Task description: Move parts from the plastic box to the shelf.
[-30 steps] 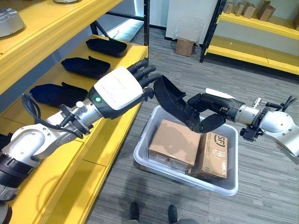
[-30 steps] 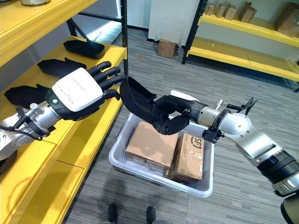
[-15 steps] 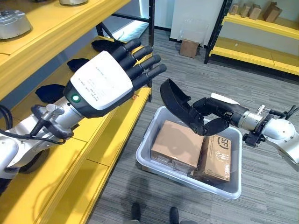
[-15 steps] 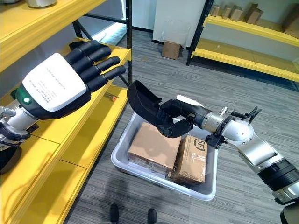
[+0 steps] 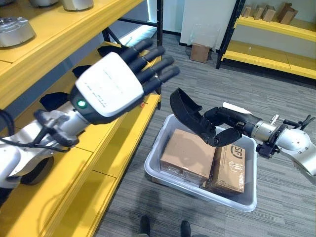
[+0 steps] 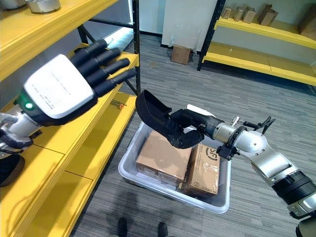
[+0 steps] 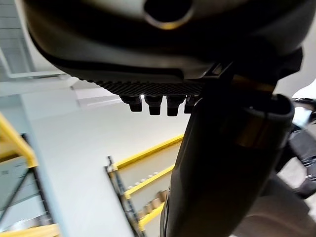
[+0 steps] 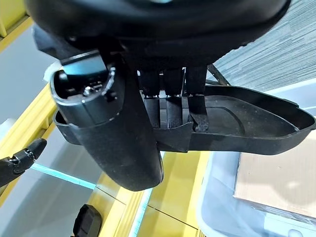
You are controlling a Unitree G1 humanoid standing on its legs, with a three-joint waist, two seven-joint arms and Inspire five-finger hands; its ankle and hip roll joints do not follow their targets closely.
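Above the plastic box (image 5: 224,196), the right hand (image 6: 190,129) grips a black part (image 5: 187,112), not yet shelved; left hand (image 5: 116,85) spread open beside the shelf (image 5: 123,143), where other parts (image 5: 57,98) already lie.

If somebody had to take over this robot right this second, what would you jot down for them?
Right hand: shut on a black part, held above the plastic box.
Left hand: open, fingers straight, raised in front of the shelf, holding nothing.
Done: several black parts already lie on the shelf.
Left: set the held part on the shelf. The plastic box holds two cardboard boxes.
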